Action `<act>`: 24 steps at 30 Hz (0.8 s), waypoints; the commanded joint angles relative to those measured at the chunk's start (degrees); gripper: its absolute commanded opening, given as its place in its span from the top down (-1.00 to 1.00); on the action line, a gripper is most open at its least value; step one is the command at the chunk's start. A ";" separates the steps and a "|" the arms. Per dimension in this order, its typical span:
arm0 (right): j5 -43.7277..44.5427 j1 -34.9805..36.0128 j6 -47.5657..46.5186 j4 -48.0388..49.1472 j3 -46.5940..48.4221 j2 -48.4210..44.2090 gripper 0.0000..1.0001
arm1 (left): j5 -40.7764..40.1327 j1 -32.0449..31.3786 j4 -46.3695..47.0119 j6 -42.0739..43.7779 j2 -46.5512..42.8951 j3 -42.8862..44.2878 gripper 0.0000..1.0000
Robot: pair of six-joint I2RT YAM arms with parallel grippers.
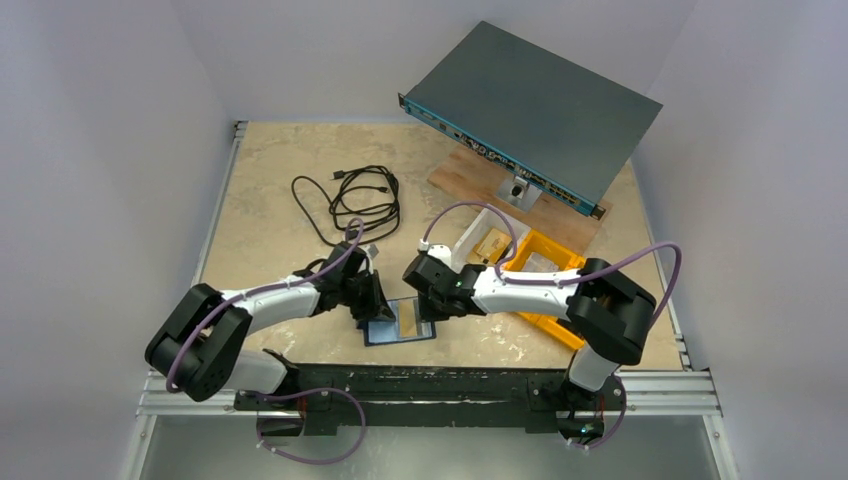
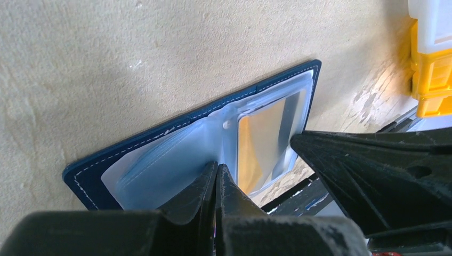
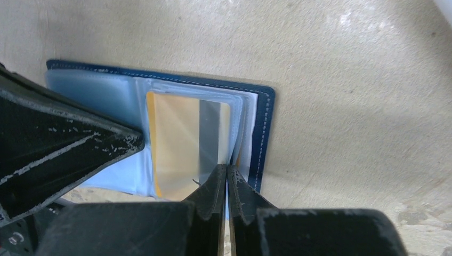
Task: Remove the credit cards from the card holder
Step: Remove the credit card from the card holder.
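The navy-blue card holder (image 1: 400, 322) lies open on the table between my two grippers. Its clear plastic sleeves are fanned out, and one sleeve holds an orange card with a grey stripe (image 3: 181, 144), also seen in the left wrist view (image 2: 264, 138). My left gripper (image 2: 217, 166) is shut, its tips pressing on the sleeves near the fold. My right gripper (image 3: 227, 168) is shut, its tips touching the right edge of the sleeve with the card. I cannot see anything pinched between either pair of fingers. In the top view the left gripper (image 1: 368, 308) and right gripper (image 1: 425, 300) flank the holder.
Yellow bins (image 1: 545, 265) and a white bin (image 1: 480, 235) stand right of the holder, close to the right arm. A coiled black cable (image 1: 355, 200) lies behind. A grey rack device (image 1: 530, 110) sits tilted on a wooden board (image 1: 470, 175) at the back right.
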 commanded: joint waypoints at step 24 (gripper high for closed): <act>-3.22 1.65 2.74 1.99 -0.60 7.68 1.00 | 0.22 1.11 -3.34 1.92 -6.80 -0.11 0.84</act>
